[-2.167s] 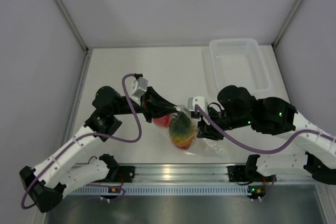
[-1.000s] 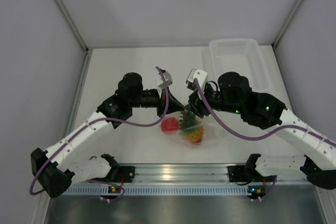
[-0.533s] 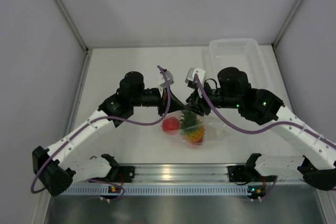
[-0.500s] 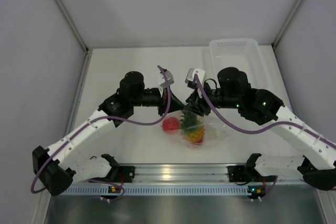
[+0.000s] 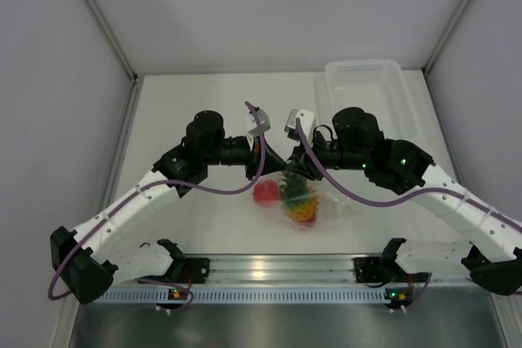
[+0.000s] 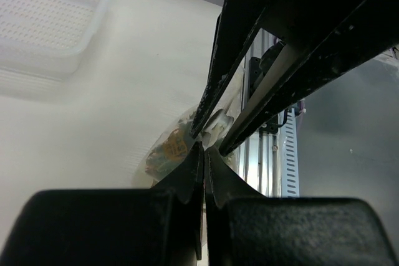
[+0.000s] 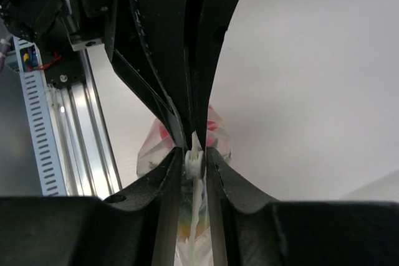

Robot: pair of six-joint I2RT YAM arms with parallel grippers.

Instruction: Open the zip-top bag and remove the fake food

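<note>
Over the table (image 5: 204, 103) centre, held the zip-top bag (image 5: 326, 208) up by its top edge, with fake food (image 5: 300, 201) sagging inside. Held right gripper (image 7: 193, 151) part open around the white zip tab (image 7: 195, 165); pressed left gripper (image 6: 204, 151) jaws together, probably on film. Judged light, soft, slippery; best gripped along that stiffer top edge.

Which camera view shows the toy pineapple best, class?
The top view: the pineapple shows crown and body through the bag. The left wrist view catches only an orange blur; the right wrist view, slivers of colour between its fingers.
</note>
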